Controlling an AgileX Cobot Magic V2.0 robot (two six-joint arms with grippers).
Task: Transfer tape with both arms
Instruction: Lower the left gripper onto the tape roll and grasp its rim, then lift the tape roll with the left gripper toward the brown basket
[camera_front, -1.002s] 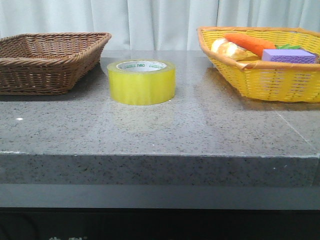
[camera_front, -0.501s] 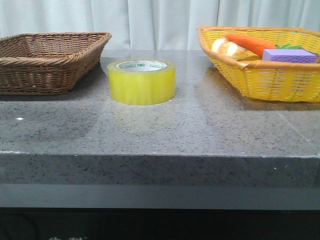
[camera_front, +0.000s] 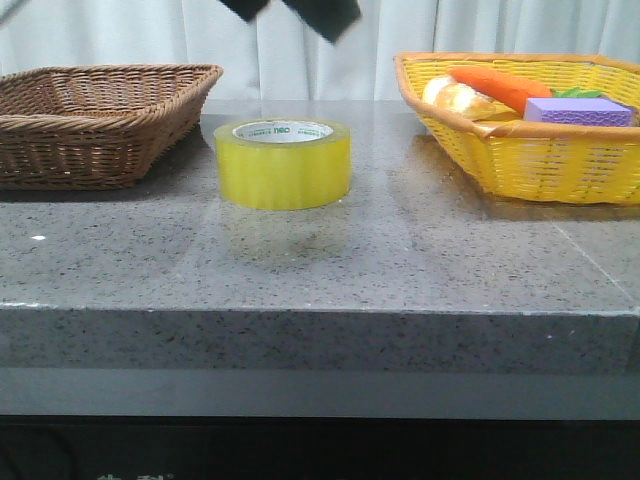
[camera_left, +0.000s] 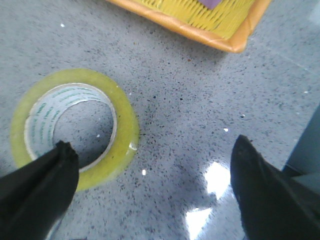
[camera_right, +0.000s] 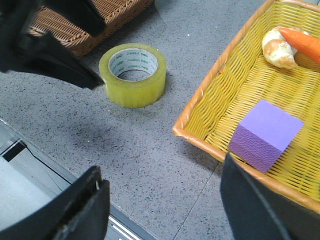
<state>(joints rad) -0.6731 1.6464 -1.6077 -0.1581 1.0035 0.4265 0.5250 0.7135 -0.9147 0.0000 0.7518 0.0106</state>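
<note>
The grey counter (camera_front: 400, 260) carries a brown basket (camera_front: 95, 120), a yellow basket (camera_front: 540, 150) and the tape (camera_front: 283, 163), which lies flat below the left gripper (camera_left: 150, 190), whose jaws are spread wide above it. The right gripper (camera_right: 165, 200) hangs over the yellow basket's edge, jaws apart, the tape well beyond them.

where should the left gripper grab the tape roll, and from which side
From above, pinching the wall of the tape roll: one finger in the open core, one outside. It lies flat on the table, hole up, and the open left gripper hangs above it.
</note>
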